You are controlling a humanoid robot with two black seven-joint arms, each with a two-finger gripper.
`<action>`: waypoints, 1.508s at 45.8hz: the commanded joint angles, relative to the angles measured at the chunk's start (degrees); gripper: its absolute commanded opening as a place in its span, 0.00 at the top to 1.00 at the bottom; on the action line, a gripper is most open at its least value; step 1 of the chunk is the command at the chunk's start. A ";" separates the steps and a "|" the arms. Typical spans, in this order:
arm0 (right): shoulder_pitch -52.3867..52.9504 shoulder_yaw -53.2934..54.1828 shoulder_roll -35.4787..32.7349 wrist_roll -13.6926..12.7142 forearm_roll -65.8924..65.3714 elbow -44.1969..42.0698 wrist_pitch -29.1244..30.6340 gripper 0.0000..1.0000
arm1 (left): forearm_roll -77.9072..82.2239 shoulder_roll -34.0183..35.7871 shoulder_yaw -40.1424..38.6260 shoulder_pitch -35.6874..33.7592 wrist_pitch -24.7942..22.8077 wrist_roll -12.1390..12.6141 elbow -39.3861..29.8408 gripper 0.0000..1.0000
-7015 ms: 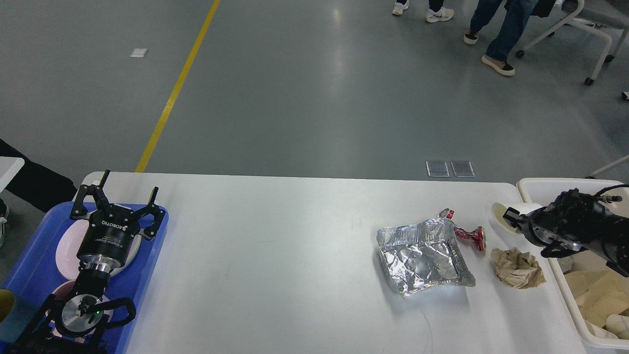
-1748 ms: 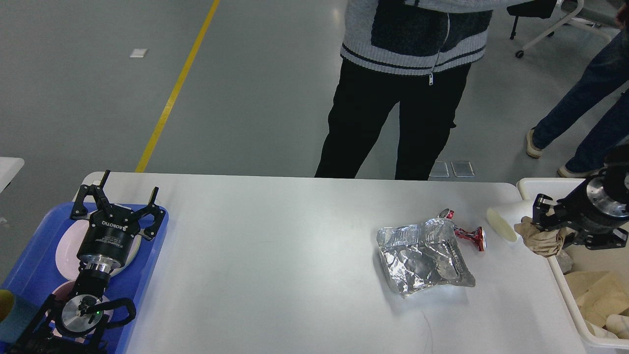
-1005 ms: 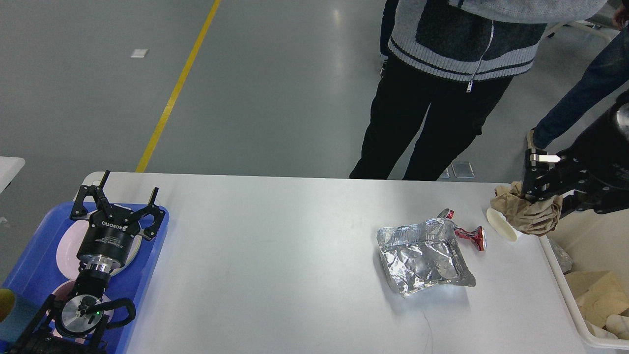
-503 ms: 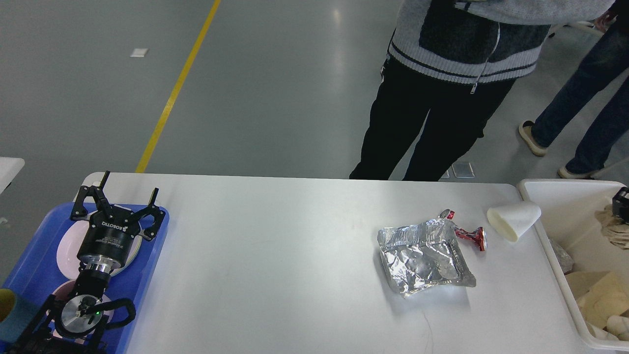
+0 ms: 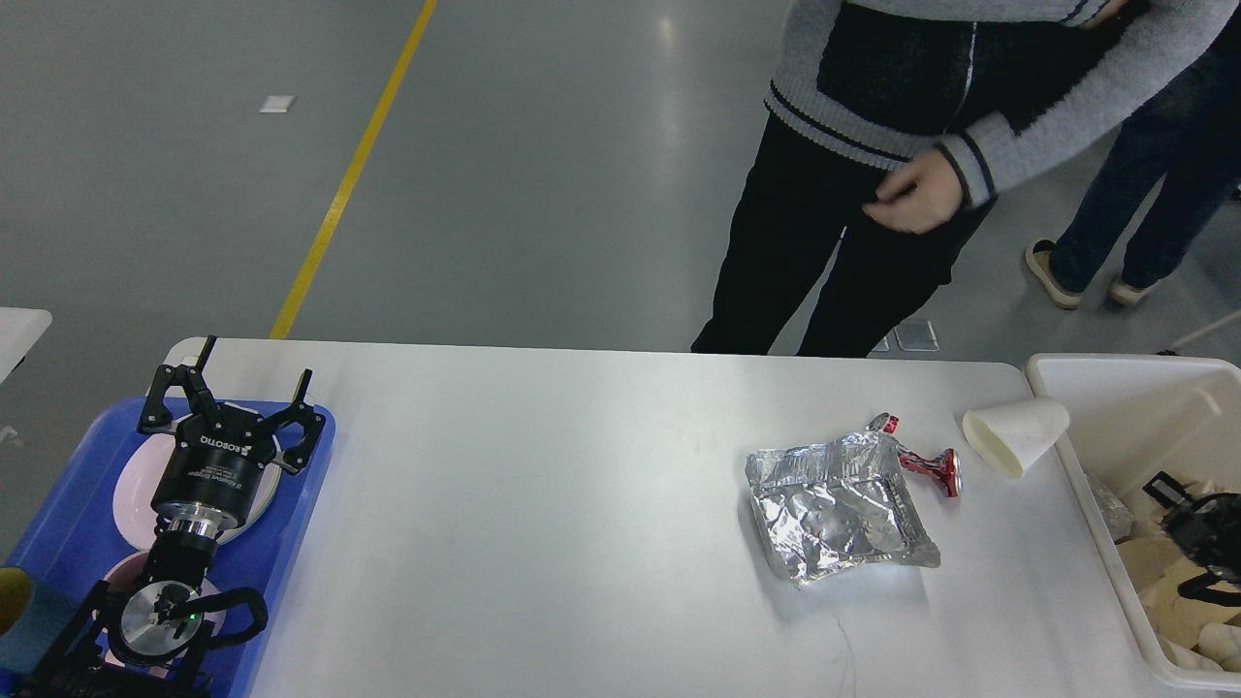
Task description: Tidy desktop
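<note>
Counter (image 5: 543,504): foil wrapper (image 5: 839,509), red wrapper (image 5: 928,465) and tipped white cup (image 5: 1016,436) lie at its right end; our left tool (image 5: 228,397) hovers spread over the blue tray (image 5: 58,523); our right tool (image 5: 1197,509) sits inside the bin (image 5: 1115,373) (grip state unreadable); we should lift it clear before reaching for the cup.

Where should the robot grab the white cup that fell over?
Probably across the middle of its side wall, coming from above. The white cup lies on its side on the desktop, mouth facing the near-left, so its round wall is free on both sides for the end effector.
</note>
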 commanded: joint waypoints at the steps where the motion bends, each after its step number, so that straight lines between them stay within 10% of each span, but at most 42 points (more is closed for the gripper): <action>1: -4.34 0.06 2.91 0.14 0.01 -2.93 -5.37 1.00 | 0.01 -0.06 0.00 0.00 0.00 0.00 -0.01 0.04; 16: -6.81 0.23 3.44 0.14 0.01 -2.93 -7.32 0.96 | -0.08 0.03 0.00 0.00 0.00 0.00 -0.01 0.04; 20: -6.28 0.14 3.09 0.14 0.01 -2.93 -8.89 0.17 | 0.01 0.03 0.00 0.00 0.00 0.00 -0.01 0.04; 22: -6.19 0.23 2.92 0.05 0.01 -2.84 -9.95 0.00 | 0.01 0.03 0.00 0.00 0.00 0.00 0.07 0.04; 49: -2.07 0.14 0.11 -0.04 -0.43 1.72 -8.46 0.00 | -0.08 0.03 0.00 0.00 0.00 0.00 -0.01 0.04; 69: 39.66 -15.23 -11.94 -0.21 -8.43 36.35 13.58 0.00 | 0.01 -0.06 0.00 0.00 0.00 0.00 -0.01 0.04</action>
